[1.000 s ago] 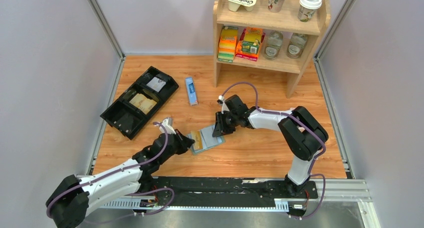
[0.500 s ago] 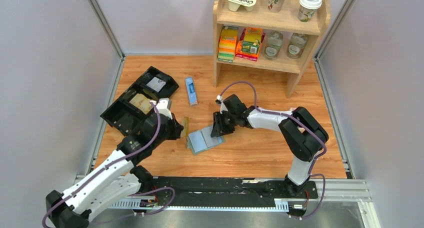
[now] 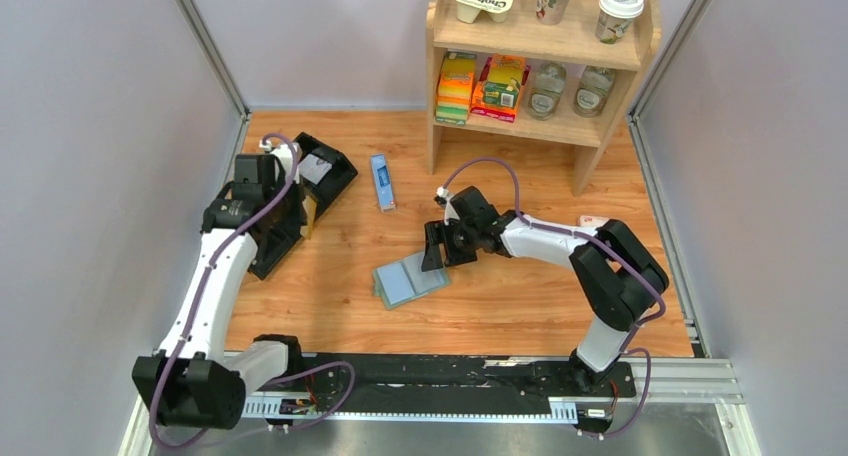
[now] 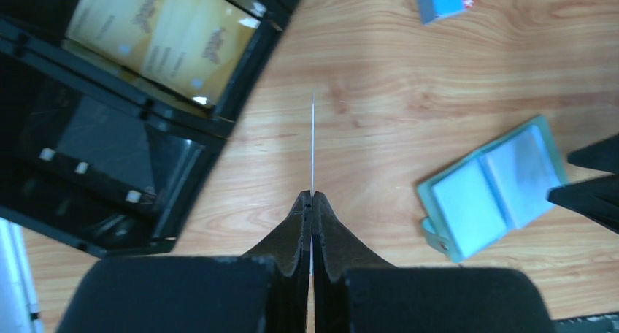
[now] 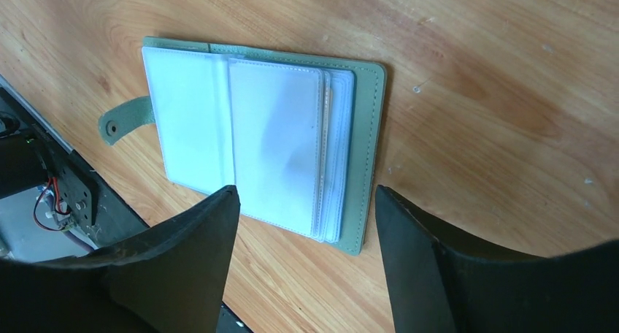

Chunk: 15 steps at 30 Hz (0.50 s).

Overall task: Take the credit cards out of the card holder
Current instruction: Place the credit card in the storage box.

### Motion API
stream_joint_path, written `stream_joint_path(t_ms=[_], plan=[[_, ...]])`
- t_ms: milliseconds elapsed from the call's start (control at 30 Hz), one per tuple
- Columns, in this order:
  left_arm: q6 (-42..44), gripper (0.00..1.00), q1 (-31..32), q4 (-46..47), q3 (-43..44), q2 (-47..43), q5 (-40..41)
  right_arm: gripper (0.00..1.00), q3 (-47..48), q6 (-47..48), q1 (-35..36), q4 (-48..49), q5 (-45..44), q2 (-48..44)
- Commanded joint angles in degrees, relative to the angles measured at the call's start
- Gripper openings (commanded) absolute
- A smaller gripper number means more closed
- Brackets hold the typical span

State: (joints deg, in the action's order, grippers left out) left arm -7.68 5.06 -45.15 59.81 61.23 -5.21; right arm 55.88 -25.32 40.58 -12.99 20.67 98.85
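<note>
Left fingers (image 4: 288, 239): pinching credit card (image 4: 312, 150) edge-on
Right fingers (image 5: 182, 254): hanging released above card holder (image 5: 369, 128)
Advice: aiming ahead-left, laying card flat into black tray (image 4: 212, 128)

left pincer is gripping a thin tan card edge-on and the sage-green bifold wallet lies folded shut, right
Not quite: the sage-green bifold wallet lies open, pale pocket pages up, as the right wrist view shows. The left pincer does grip a thin tan card edge-on.

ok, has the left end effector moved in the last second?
Yes. The left end effector swung from the card holder left and farther out to the black tray, shut on a credit card.
</note>
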Motion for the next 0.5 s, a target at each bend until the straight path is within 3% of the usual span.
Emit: stream_joint_path(t_ms=[0, 167, 467], plan=[[11.4, 0.00, -4.7, -2.1, 4.9, 3.4, -4.5, 0.73, -1.3, 1.2, 0.1, 1.9, -1.0, -3.6], [17.3, 0.00, -10.3, 1.6, 8.4, 8.8, -7.4, 0.79, -3.2, 0.6, 0.1, 4.2, -0.3, -5.4], [23.6, 0.00, -12.8, 4.6, 12.3, 22.3, -4.7, 0.86, -6.2, 0.0, 0.1, 6.2, -1.2, -9.8]])
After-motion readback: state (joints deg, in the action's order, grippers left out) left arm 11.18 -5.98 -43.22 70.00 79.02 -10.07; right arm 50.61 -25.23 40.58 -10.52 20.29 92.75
